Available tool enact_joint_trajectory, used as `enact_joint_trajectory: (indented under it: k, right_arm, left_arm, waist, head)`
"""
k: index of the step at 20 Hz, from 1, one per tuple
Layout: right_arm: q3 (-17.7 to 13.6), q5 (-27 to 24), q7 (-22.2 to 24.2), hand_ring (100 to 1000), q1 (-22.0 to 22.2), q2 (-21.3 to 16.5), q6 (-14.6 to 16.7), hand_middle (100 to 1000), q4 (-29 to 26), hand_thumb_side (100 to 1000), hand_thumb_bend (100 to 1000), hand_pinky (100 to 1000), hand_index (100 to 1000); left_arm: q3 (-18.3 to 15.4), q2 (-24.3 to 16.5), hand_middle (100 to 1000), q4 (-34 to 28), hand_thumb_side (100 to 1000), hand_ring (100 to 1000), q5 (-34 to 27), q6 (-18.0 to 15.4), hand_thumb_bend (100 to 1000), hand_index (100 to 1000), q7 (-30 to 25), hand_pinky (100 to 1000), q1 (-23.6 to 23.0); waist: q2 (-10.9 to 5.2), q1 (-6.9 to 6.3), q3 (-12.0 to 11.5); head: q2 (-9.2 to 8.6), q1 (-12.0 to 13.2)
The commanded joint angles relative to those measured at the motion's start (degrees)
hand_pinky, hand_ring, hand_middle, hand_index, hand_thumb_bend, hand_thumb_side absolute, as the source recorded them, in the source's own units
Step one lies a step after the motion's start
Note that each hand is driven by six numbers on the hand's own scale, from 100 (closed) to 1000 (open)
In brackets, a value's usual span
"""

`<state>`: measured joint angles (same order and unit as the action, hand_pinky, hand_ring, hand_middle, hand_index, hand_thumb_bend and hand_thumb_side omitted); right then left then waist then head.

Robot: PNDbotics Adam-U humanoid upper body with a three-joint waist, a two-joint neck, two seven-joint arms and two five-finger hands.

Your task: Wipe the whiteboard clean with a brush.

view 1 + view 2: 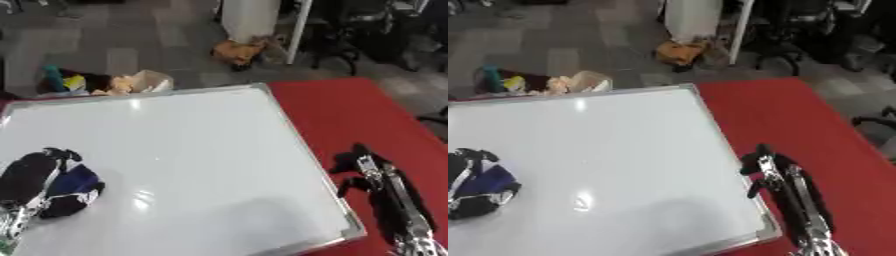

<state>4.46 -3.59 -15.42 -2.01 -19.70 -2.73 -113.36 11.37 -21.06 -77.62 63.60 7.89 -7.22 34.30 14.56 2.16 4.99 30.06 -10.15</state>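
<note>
While my left hand curls round the blue brush on the whiteboard's near-left area, ready to wipe, my right hand idles straight-fingered above the red counter, right of the frame.

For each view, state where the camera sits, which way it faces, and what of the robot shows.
Left eye view: in the robot's head, looking down at the whiteboard on the red table; left hand at lower left holding a dark blue brush, right hand hovering at lower right.
Right eye view: same head, set slightly to the right, same downward look; both hands show, closer to the picture's left.
Shared: the whiteboard, red table, both hands and the floor clutter beyond.
</note>
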Motion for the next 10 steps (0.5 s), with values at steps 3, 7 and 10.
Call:
enact_joint_trajectory:
  k: [3,7,10]
  right_arm:
    - [-0.38,0.34,-0.05,583,-0.27,-1.11,0.05,492,-1.23,839,100,314,601]
    - [-0.37,0.35,-0.05,583,-0.25,-1.12,0.03,492,-1.23,840,100,314,601]
    - [-0.38,0.35,-0.07,583,-0.26,-1.12,0.04,492,-1.23,840,100,313,601]
  left_arm:
    - [-0.78,-0.76,425,-0.76,436,535,-0.09,0.75,490,741,0.22,241,0.59]
    - [-0.88,-0.76,404,-0.84,402,520,-0.55,1.14,416,731,0.42,213,0.50]
    - [-1.01,-0.72,395,-0.87,385,514,-0.93,1.53,394,723,0.87,201,0.57]
  waist:
    - [-0.88,-0.08,-0.01]
    - [-0.89,-0.09,-0.02]
    - [-0.88,-0.08,0.02]
  head:
    - [-0.63,0.01]
    - [-0.62,-0.01]
    - [-0.66,-0.02]
